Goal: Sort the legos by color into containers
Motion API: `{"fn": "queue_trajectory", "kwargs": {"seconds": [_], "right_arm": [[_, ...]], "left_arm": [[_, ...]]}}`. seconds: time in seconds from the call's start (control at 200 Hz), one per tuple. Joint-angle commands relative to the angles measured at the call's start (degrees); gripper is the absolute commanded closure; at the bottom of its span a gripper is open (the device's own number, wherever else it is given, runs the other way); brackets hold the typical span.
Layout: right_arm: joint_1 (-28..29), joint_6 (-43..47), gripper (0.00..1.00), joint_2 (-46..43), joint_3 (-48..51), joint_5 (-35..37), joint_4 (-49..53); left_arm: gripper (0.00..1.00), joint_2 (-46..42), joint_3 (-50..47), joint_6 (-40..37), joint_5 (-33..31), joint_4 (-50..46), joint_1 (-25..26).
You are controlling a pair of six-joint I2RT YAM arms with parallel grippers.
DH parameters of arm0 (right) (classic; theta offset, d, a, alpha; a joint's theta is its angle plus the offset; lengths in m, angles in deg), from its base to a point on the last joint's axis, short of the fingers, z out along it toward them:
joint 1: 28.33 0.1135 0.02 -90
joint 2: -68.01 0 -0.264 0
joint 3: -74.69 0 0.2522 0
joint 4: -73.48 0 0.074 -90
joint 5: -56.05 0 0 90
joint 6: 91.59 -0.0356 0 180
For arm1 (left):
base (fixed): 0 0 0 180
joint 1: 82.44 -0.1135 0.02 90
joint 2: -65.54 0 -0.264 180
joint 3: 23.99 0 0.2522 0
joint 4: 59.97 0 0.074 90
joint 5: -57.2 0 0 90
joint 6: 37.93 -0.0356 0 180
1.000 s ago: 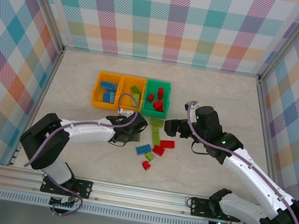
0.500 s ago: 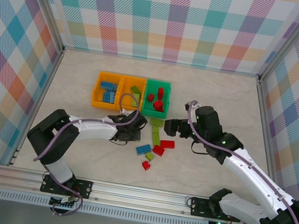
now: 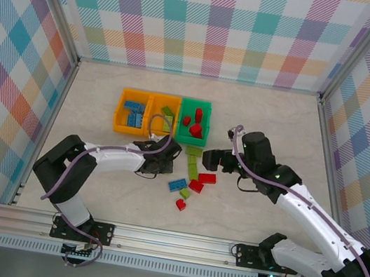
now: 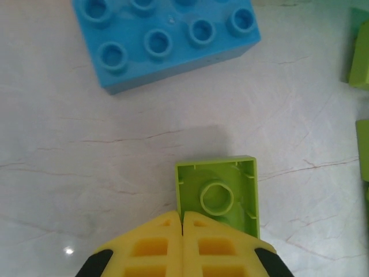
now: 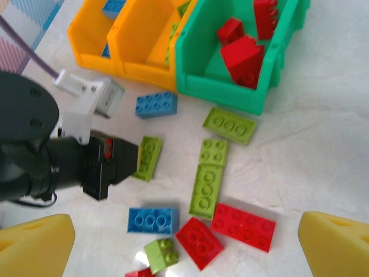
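**Left arm** (image 3: 107, 157): white link shells, black joint housings, black base plate (image 3: 81, 229); lilac cable (image 3: 149, 124) looped alongside. Wrist end (as caught by the right wrist camera): black barrel (image 5: 34, 167), white angular bracket (image 5: 86, 101), small red markings.

**Left fingers** (image 4: 150, 248): yellow, moulded square recesses, black trim at the outer edges.

**Right arm** (image 3: 313, 220): same white shells and black joints, second lilac cable (image 3: 238, 151), small green light (image 3: 277, 174).

**Right fingers** (image 5: 34, 245): plain yellow blocks.

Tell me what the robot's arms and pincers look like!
The left arm and right arm are white tubes with black joints, each trailing a purple-grey cable. The left pincer and right pincer have chunky yellow fingers; the left one's show square hollows and black edges.
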Motion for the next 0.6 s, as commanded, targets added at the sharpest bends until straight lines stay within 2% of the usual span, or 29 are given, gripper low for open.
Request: {"fn": "queue_trajectory", "kwargs": {"seconds": [0.0,0.095,0.19,0.305,0.465,0.53,0.595], "right_arm": [[0.1,2.3,0.00,1.1,-0.5,-10.6,5.2],[0.9,1.0,0.01,4.0,-0.6,-8.3,9.6],[1.3,-0.3,0.03,6.6,-1.2,-6.3,12.0],[1.4,-1.8,0.02,6.4,-1.0,-7.2,9.6],[1.5,-2.4,0.00,4.9,-0.3,-7.0,7.6],[1.5,-2.1,0.01,4.9,-0.2,-6.8,7.8],[1.5,-1.8,0.01,4.9,-0.1,-6.6,8.3]], "left_arm": [[1.00,-7.0,4.9,-3.9,-5.3,-6.4,-1.9],[1.00,-8.4,9.1,-7.9,-9.1,-7.1,-5.5],[1.00,-6.0,13.5,-11.2,-10.7,-4.7,-10.6],[1.00,0.7,19.5,-15.0,-7.2,0.1,-15.6],[1.00,11.9,31.9,-19.9,-1.9,0.5,-18.5],[0.95,15.6,36.4,-20.1,-0.3,-1.2,-19.4],[0.81,17.5,39.2,-20.0,0.7,-2.1,-20.0]]}}
